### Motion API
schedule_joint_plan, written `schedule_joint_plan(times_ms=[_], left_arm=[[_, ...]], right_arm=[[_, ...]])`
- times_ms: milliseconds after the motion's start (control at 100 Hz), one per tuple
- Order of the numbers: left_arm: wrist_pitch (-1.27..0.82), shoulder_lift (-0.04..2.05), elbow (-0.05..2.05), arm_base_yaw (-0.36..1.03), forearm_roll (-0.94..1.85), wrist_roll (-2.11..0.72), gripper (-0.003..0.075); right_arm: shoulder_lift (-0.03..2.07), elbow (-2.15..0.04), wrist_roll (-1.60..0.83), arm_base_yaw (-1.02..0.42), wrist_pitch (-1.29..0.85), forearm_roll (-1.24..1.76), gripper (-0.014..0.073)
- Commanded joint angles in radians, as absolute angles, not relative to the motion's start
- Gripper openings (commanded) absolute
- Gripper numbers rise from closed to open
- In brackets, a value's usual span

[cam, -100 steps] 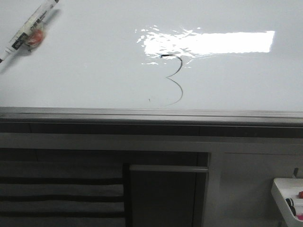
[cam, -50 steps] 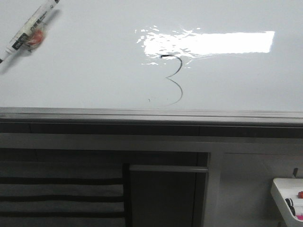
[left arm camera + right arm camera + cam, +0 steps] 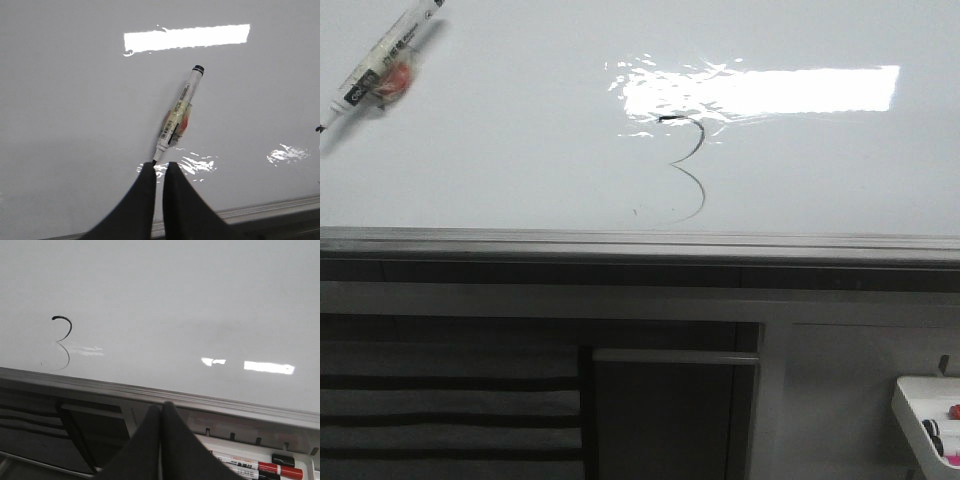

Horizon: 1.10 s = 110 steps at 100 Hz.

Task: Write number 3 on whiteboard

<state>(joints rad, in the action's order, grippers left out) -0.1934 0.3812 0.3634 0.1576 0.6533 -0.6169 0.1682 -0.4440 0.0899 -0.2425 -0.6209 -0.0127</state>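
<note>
Up front, the whiteboard fills the upper part of the front view, its grey rail along the lower edge. The number 3 stands upright near the middle, its thick top stroke half lost in the bright glare patch, its bulges to the right. A marker lies aslant at the upper left, cut off by the frame; neither gripper shows here.

From the left wrist, the left gripper is nearly closed, its dark fingers a narrow slit apart, holding nothing; the marker's tip seems just clear of them.

From the right wrist, the right gripper is pressed together and bare, below the rail; the digit sits well off to one side, and a tray of markers is partly cut off
</note>
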Motion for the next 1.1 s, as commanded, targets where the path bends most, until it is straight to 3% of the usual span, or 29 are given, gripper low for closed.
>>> schedule_joint_plan(times_ms=[0,450,910,1000,1090], left_arm=[[-0.120,0.386,0.391,0.153,0.683,-0.603,-0.0019],[-0.120,0.386,0.391,0.153,0.683,-0.603,-0.0019],[-0.055,0.039,0.108,0.065,0.588,-0.606,-0.0019],[-0.053,-0.004,0.064,0.065,0.525,-0.522,-0.0019],[-0.036,-0.042,0.027,0.065,0.274,-0.267,-0.0019]], right_arm=[[0.178,-0.469,0.091,-0.236,-0.536,-0.025,-0.0079],[0.178,-0.469,0.091,-0.236,-0.536,-0.025,-0.0079],[0.178,-0.469,0.091,-0.236,-0.542,-0.025,-0.0079],[0.178,-0.469,0.091,-0.236,-0.542,-0.025,-0.0079],[0.178,-0.469,0.091,-0.236,-0.542,-0.025,-0.0079]])
